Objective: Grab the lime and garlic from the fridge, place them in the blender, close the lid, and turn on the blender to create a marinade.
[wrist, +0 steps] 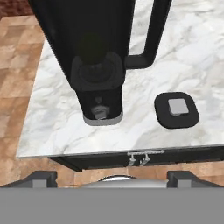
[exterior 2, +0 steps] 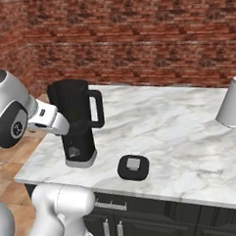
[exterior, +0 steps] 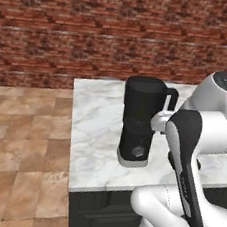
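The black blender point(exterior: 141, 119) point(exterior 2: 75, 112) point(wrist: 96, 52) stands near the marble counter's left front corner, its jug top uncovered and its grey knob point(wrist: 100, 112) facing the front edge. The lid point(exterior 2: 133, 167) point(wrist: 176, 109) lies flat on the counter just right of the blender, grey cap up. My gripper point(wrist: 113, 177) point(exterior 2: 71, 128) hovers open in front of the jug on its handle side, with nothing between its fingers. A dim greenish patch shows through the jug's dark wall; I cannot tell what it is. Lime and garlic are hidden. The fridge is out of view.
A pale grey tapered roll on a stand point(exterior 2: 232, 104) sits at the counter's far right. Dark cabinet fronts with silver handles point(exterior 2: 111, 204) run below the counter edge. A brick wall backs the counter, and tiled floor point(exterior: 21, 139) lies to the left.
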### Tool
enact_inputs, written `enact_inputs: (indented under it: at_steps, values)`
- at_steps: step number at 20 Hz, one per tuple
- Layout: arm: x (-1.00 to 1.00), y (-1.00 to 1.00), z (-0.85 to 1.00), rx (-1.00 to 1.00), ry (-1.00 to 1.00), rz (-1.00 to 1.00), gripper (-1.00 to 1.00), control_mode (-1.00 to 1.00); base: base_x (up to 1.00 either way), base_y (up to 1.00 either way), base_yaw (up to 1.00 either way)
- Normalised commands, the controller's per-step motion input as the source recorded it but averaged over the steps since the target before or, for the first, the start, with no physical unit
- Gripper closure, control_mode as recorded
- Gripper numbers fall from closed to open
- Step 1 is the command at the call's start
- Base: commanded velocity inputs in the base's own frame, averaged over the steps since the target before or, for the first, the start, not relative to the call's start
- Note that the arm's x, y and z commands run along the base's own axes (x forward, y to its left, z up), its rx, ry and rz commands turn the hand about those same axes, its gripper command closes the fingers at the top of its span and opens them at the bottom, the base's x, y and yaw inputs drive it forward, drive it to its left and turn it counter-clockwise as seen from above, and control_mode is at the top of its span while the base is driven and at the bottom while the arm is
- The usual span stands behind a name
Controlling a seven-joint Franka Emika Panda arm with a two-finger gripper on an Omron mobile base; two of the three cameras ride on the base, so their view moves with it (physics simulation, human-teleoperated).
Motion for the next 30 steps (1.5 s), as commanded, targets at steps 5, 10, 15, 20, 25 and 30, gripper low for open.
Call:
enact_inputs:
  at_steps: [5,10,15,20,25,30]
  values:
    - [0.02,0.0,-0.43,0.0,0.18,0.03,-1.0,-1.0,0.0,0.0,0.0]
    - [-0.02,0.03,-0.38,0.0,0.12,0.04,-1.0,1.0,-0.1,0.0,0.0]
    - [0.0,0.0,0.0,0.0,0.0,0.0,-1.0,1.0,-0.92,-0.1,-0.07]
    - [0.0,0.0,0.0,0.0,0.0,0.0,-1.0,1.0,-0.98,-0.13,-0.52]
    - [0.0,0.0,0.0,0.0,0.0,0.0,-1.0,1.0,-0.47,-0.09,-0.8]
    - [0.0,0.0,0.0,0.0,0.0,0.0,-1.0,1.0,0.0,-0.01,-0.98]
